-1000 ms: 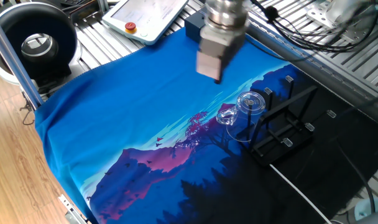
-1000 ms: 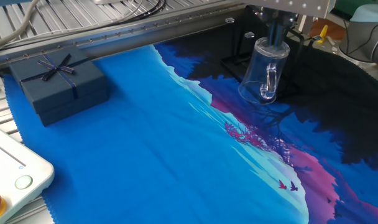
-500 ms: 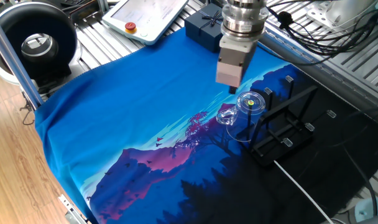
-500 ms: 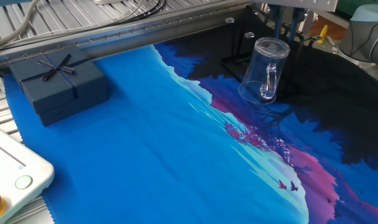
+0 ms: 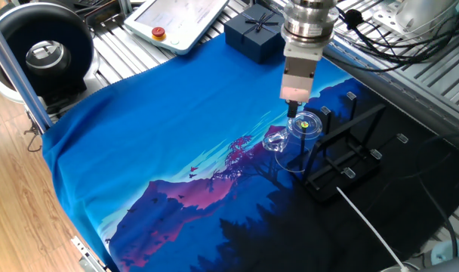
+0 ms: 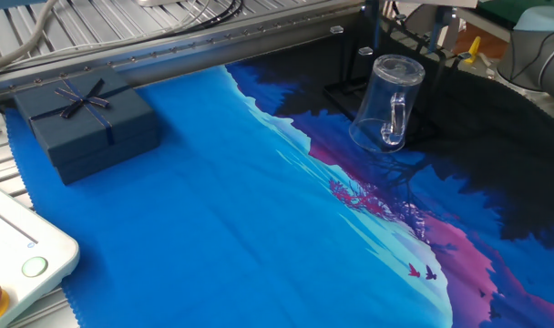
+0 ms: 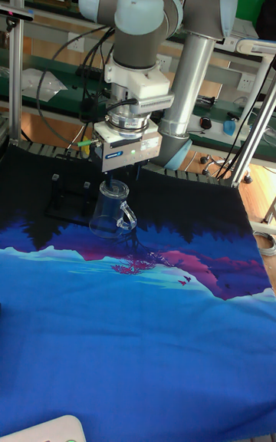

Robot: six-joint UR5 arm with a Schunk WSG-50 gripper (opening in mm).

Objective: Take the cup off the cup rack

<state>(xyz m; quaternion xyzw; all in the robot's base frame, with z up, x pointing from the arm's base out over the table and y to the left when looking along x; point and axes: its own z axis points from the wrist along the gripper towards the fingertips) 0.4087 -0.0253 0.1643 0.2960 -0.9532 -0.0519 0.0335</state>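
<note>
The cup (image 5: pixel 304 127) (image 6: pixel 389 102) (image 7: pixel 112 210) is a clear glass mug that sits upside down and tilted over a peg of the cup rack (image 5: pixel 343 160) (image 6: pixel 350 91) (image 7: pixel 67 202), a black rod frame on the dark part of the cloth. Its loop handle points toward the blue area. My gripper (image 5: pixel 295 112) (image 6: pixel 409 23) (image 7: pixel 123 179) hangs just above the cup's upturned bottom. It is open, one finger to each side, with nothing held. The peg inside the cup is mostly hidden.
A dark blue gift box (image 5: pixel 252 30) (image 6: pixel 86 123) stands at the cloth's far edge, next to a white pendant (image 5: pixel 177 19) (image 6: pixel 13 264). A black round device (image 5: pixel 44 53) sits off the table corner. A white cable (image 5: pixel 365 223) hangs in the camera's view.
My gripper has shifted a little sideways to a spot directly over the cup. The cup and rack have stayed put.
</note>
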